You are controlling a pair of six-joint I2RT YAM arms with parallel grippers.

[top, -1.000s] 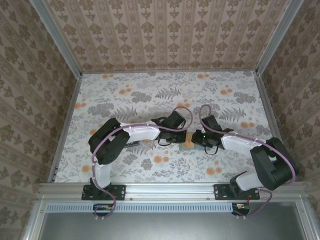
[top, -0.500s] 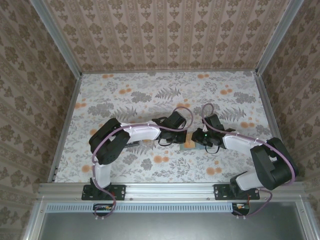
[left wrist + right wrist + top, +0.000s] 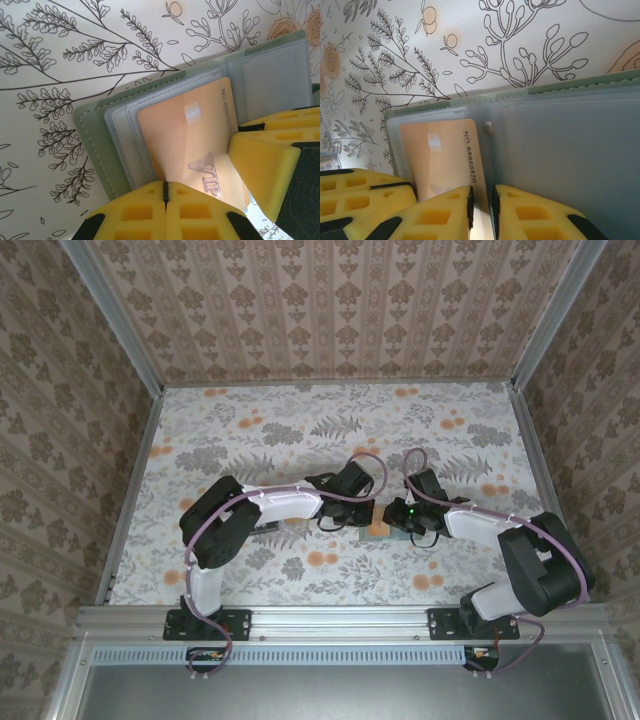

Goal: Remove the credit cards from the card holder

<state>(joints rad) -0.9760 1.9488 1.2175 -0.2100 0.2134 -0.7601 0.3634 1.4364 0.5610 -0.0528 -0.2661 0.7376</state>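
**Operator:** Report the left pincer.

**Arm:** My left pincer (image 3: 165, 192) is fully closed, pad against pad, with nothing between the pads. Its tips sit over the near end of the card holder (image 3: 95, 145). I judge that it serves as a hold-down.

**Operator:** Where is the holder, and how will it handle?

**Arm:** It lies open and flat on the table (image 3: 60, 50), between my two pincers. It looks soft and light. It will likely slide or lift along with a card unless it is pinned.

**Operator:** And the card?

**Arm:** The tan-orange card (image 3: 185, 145) lies in the stacked clear pockets. I cannot tell how far out it sits. It looks thin, stiff and glossy, so expect it to slip. Take it by an exposed edge, pinch across its thickness, and draw it along the plane of the pocket without bending it.

**Operator:** Report the right pincer.

**Arm:** My right pincer (image 3: 481, 200) stands nearly closed, with a narrow slit left between the pads, at the card's numbered edge. I cannot tell whether it grips the card.
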